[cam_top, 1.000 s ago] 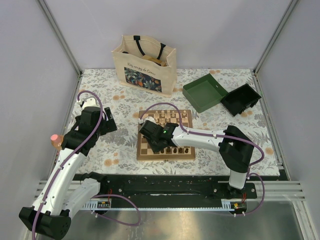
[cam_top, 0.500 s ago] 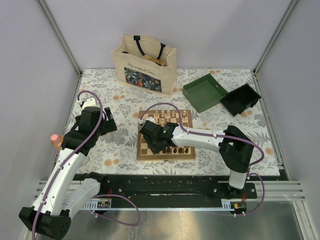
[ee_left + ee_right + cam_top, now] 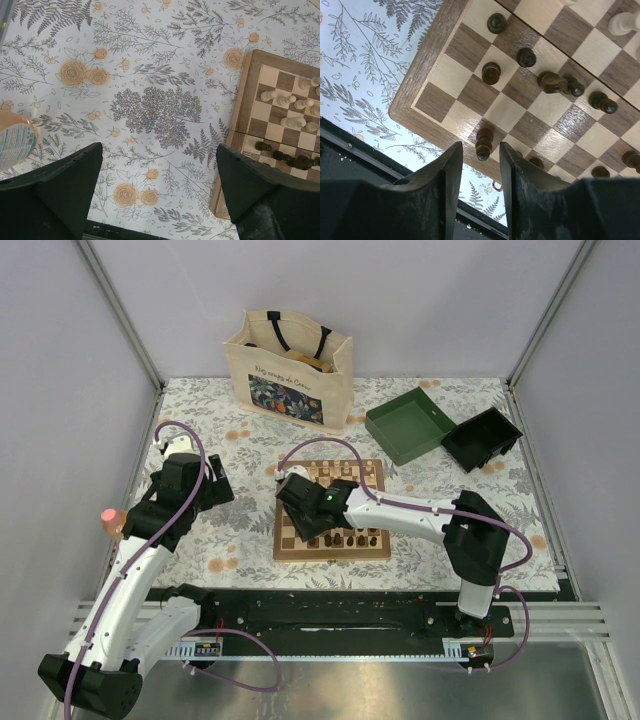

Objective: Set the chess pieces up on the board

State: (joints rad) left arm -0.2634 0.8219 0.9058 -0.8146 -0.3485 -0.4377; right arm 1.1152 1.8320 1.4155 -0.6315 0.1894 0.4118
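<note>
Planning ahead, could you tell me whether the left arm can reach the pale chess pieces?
Probably yes: the left hand hovers open beside the board, nothing standing between it and the pale pieces, though the right arm overhead could crowd it.

Script on tote bag [image 3: 288,368], illegible

Right hand [image 3: 479,150] a touch farther from the arm bases, over the board [image 3: 425,65]

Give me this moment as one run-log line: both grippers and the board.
left gripper: open, empty, over tablecloth beside board | right gripper: open narrowly, straddling upright dark piece in board's near row, no contact visible
</note>
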